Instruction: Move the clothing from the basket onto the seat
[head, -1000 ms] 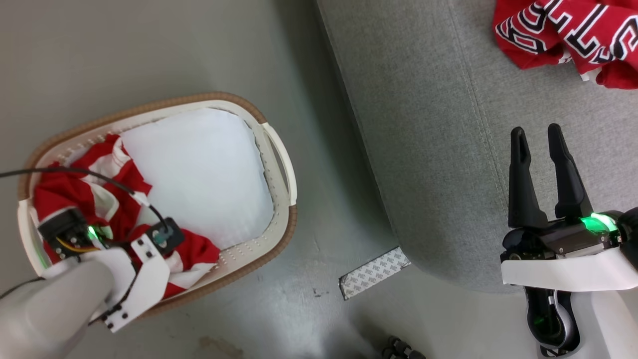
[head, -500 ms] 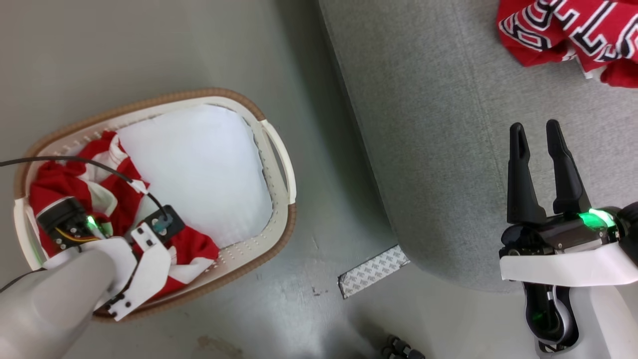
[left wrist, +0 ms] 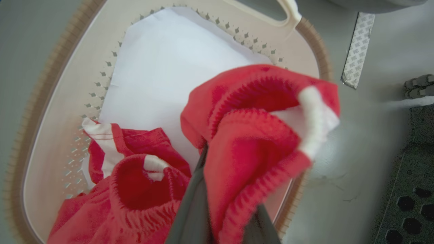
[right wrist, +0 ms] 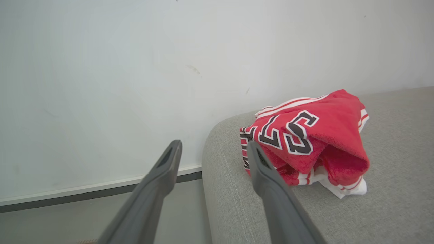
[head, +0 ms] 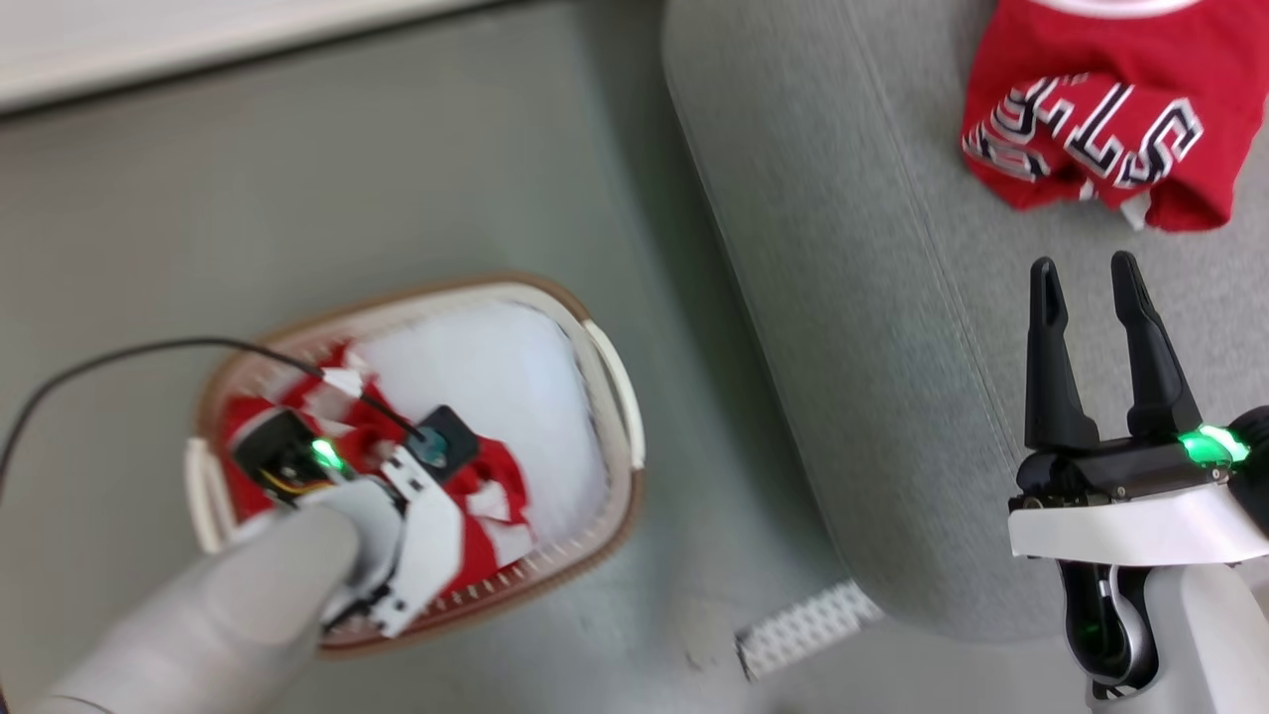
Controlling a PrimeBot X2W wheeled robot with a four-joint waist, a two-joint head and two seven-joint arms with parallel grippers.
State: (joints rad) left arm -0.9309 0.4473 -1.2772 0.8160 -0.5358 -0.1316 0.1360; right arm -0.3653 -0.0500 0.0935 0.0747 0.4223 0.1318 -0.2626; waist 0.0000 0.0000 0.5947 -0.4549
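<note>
While gripping red clothing (left wrist: 252, 152), the left claw (left wrist: 222, 189) apparently points into the basket (left wrist: 57, 115).

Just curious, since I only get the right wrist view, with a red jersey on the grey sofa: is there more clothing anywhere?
Observer: Yes, a red striped garment is in the basket.
Operator: Is anything holding it?
Observer: The left arm's fingers are shut on a fold of it.
Operator: Anything else in that basket?
Observer: A white cloth liner covers its bottom.
</note>
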